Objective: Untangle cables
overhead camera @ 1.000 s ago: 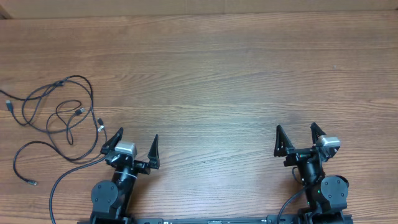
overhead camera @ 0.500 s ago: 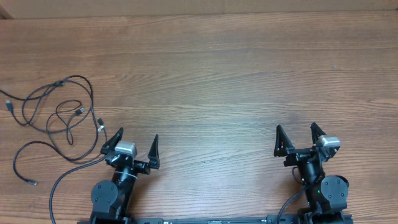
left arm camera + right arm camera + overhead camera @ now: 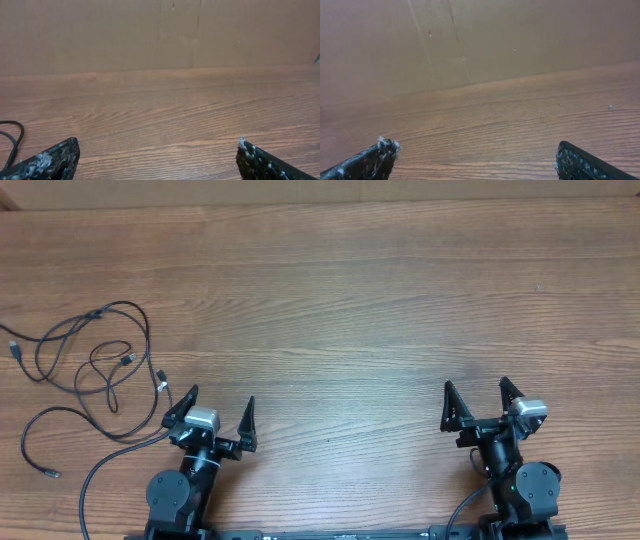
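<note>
Lying in loose, overlapping loops, the cables (image 3: 100, 311) are thin black cords with small plugs at their ends, crossing one another in several places at the far left of the table (image 3: 350, 310), with nothing touching them. The left pincer (image 3: 221, 394) sits just beside their nearest strand, spread wide and empty, probably because it is the 1 of the 2 arms placed to reach them. The right pincer (image 3: 476, 383), equally spread and empty, sits well apart on the other side.

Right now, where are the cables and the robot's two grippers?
cables (image 3: 128, 359), overhead view, on a plug inside the tangle.
left gripper (image 3: 222, 393), overhead view, midway between its fingertips.
right gripper (image 3: 475, 381), overhead view, midway between its fingertips.
</note>
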